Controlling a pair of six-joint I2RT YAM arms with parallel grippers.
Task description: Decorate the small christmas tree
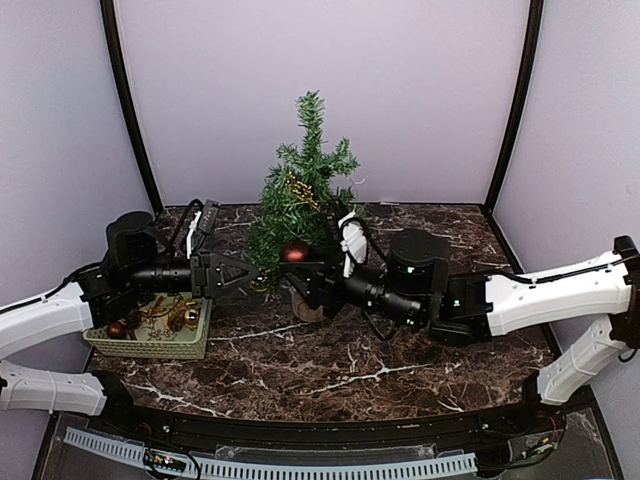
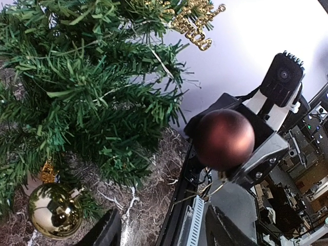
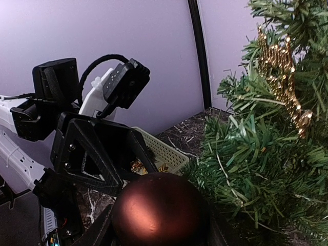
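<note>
The small christmas tree [image 1: 305, 190] stands upright on its round pale wooden stump [image 1: 306, 306] at the back middle of the dark marbled surface [image 1: 330, 360]. We see the right gripper [image 3: 159, 228] clamped on a matte dark-red ball [image 3: 159, 210] at the tree's lower front. The left wrist view adds a shiny gold ball [image 2: 54, 210] hanging low in the branches, and the left gripper [image 2: 166, 233], its fingers apart and holding nothing. From above, a pale latticed basket [image 1: 150, 347] of ornaments sits at the left.
</note>
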